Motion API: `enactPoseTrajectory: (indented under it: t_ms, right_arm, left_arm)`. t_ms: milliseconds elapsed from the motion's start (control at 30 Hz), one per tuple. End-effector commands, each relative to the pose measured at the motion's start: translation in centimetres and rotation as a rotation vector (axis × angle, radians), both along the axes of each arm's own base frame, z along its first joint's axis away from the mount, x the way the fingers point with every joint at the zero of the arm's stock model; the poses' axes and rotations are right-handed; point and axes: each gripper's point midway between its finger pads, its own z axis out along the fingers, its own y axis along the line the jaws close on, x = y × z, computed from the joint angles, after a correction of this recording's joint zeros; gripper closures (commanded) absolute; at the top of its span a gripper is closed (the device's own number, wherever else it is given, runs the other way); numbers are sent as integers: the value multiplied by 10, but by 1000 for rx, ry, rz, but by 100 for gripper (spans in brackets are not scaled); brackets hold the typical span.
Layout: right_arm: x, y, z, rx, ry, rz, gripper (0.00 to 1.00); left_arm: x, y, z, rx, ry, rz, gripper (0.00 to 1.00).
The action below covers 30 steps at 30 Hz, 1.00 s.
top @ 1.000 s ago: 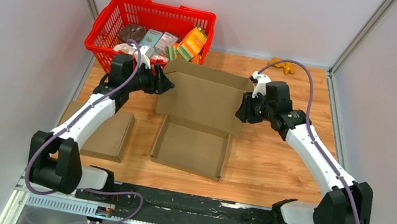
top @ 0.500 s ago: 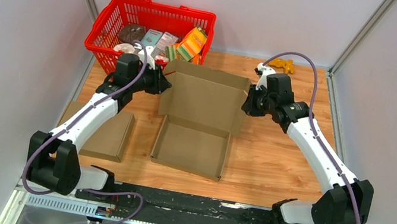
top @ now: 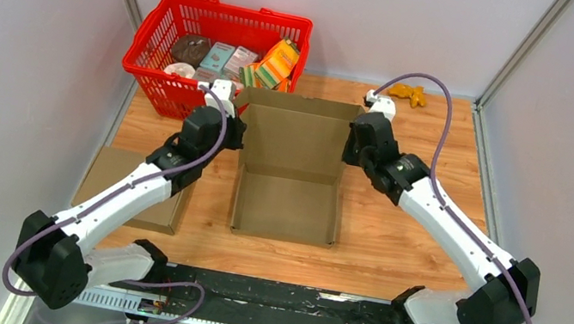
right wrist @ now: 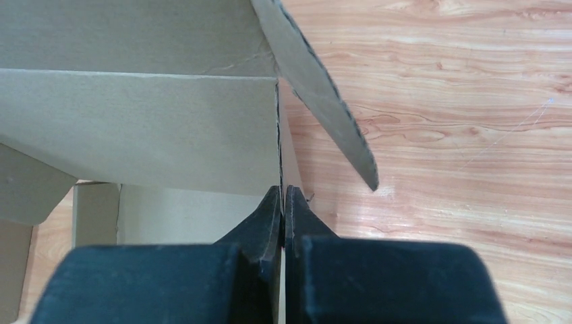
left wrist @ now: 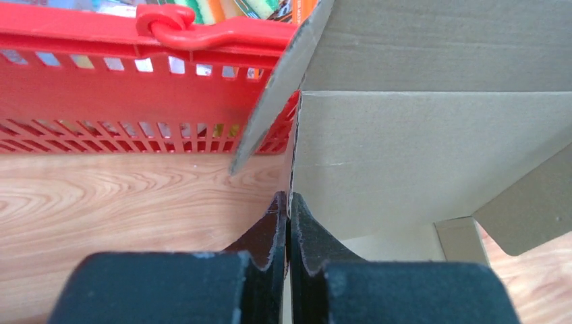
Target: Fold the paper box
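Pale wood covers the table [top: 404, 224], which is walled in by plain grey panels. From above, the paper box [top: 287, 206] sits in the middle of it, its tray open to the camera and its lid panel standing up at the far side. A red basket [top: 168, 26] full of small packets stands at the back left, close behind the box's far left corner. A flat cardboard piece [top: 103, 176] lies near the left edge, partly under the left arm, and a small yellow object [top: 409, 94] rests at the back right. The left gripper [top: 236, 130] meets the lid's left edge and the right gripper [top: 349, 144] meets its right edge, so the box is held between the two arms.

Seen from the left wrist, the two black fingers are pressed together with only the thin cardboard edge between them, pinching the box's left wall. A left side flap [left wrist: 276, 88] angles outward above the fingers, with the basket's red lattice just behind it.

Seen from the right wrist, the fingers are likewise closed narrow on the box's right wall edge. A right side flap [right wrist: 317, 88] splays out over bare wood.
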Motion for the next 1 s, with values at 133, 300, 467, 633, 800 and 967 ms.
enactPoseTrajectory:
  t_ms: [133,300,467,633,800,967]
  right_arm:
    - [-9,-1,38,139,-346,-147,100]
    - [-29,4,47,207,-479,-126,100]
    - [-45,5,39,190,-510,-152,99]
    - [-62,16,28,191,-523,-141,97]
    - [-78,12,10,164,-523,-166,97]
    - [-91,7,-14,166,-509,-149,94]
  left_arm:
    - [-13,1,17,-91,-197,109,87]
    - [-27,-2,-1,-92,-179,94,89]
    - [-43,-5,-14,-145,-114,109,92]
    - [-60,-18,-27,-154,-93,82,94]
    - [-75,-26,-38,-135,-78,66,94]
    - [-89,-30,-49,-113,-64,51,95]
